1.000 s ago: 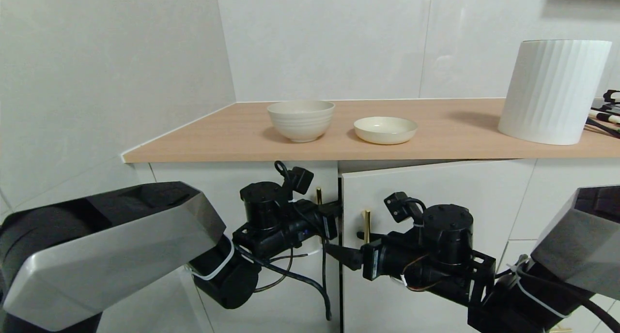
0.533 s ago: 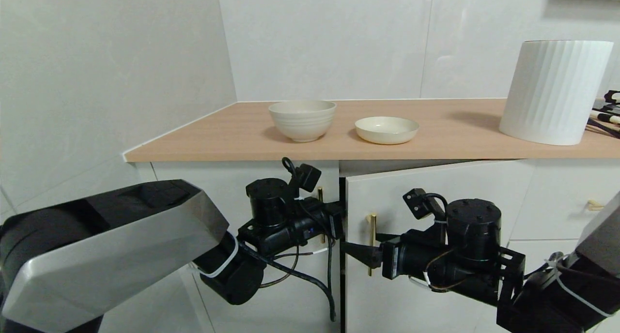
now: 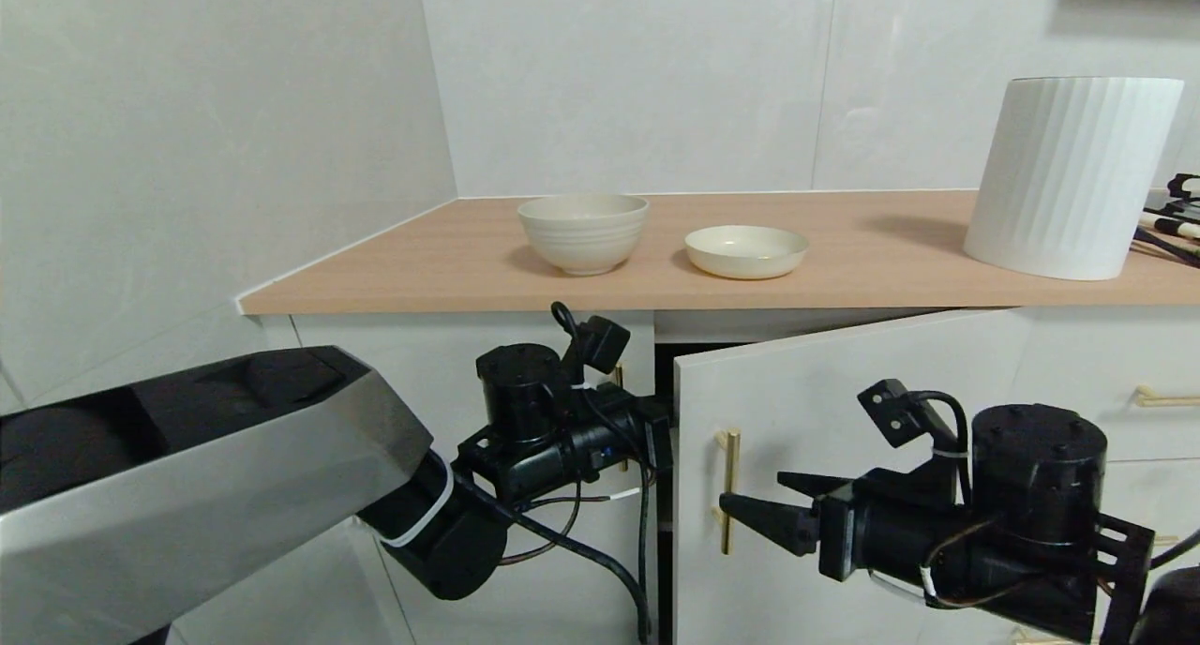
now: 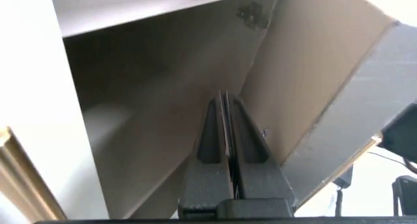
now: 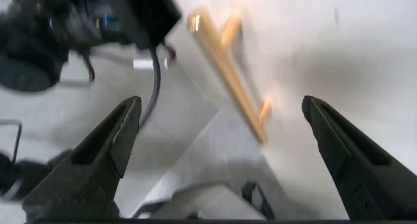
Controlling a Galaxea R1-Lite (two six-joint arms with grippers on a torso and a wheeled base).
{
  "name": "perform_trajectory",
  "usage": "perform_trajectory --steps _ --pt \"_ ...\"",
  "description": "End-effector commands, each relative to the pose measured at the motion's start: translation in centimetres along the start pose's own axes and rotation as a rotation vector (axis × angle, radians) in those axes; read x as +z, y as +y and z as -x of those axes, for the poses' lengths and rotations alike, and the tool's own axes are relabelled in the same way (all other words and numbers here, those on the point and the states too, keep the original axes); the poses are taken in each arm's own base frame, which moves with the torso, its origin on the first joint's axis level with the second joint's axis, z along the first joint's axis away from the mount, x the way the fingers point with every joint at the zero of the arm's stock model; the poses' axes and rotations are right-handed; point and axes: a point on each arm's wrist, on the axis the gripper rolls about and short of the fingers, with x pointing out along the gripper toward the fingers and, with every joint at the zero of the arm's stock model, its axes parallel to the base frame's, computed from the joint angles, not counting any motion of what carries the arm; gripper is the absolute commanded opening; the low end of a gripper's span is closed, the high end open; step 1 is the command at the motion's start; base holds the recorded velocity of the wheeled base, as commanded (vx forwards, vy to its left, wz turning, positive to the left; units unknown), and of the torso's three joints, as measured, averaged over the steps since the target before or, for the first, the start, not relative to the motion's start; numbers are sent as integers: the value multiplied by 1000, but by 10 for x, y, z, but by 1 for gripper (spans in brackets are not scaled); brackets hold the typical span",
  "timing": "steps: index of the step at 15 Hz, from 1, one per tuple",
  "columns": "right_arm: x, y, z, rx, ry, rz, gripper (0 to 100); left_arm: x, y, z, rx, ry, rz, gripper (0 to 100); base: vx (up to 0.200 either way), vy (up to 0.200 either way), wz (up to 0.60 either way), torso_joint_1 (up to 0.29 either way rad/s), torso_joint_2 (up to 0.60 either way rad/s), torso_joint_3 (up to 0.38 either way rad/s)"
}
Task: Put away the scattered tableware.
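**Head view:** bowl [image 3: 582,232] and dish [image 3: 746,251] sit mid-frame on the counter [image 3: 422,279]. Lower right, my right gripper [image 3: 750,492] faces the handle [image 3: 728,490] of the ajar door [image 3: 844,392].

**Left wrist view:** my left gripper [image 4: 223,120], jaws closed and empty, points into the cabinet gap.

**Right wrist view:** jaws spread wide and empty, handle ahead between them. I am backing away from it.

Wooden countertop [image 3: 422,270] bears a bowl [image 3: 582,232], a dish [image 3: 745,250] and a ribbed canister [image 3: 1073,176].

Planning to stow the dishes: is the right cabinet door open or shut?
Partly open: the right cabinet door stands angled out from the cabinet front, with a dark gap along its handle side.
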Motion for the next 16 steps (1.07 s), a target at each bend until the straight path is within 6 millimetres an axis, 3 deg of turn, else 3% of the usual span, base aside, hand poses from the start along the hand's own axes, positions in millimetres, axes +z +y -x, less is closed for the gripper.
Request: perform_trajectory --steps 1,3,5,9,16 --pt "-5 6 25 9 6 2 100 2 -8 4 -6 4 0 0 0 0 0 0 0 0" --pt "-21 13 45 57 70 4 100 1 -11 7 -9 11 3 0 0 0 0 0 0 0" --pt "-30 16 58 113 114 3 100 -1 -15 5 -17 21 5 0 -200 0 0 -2 2 2" --pt "-43 24 60 156 183 8 100 -3 -17 -3 -31 28 8 0 -200 0 0 2 5 2" --pt "-48 25 63 164 207 8 100 -7 -16 -22 -38 65 21 0 0 0 0 0 0 0"
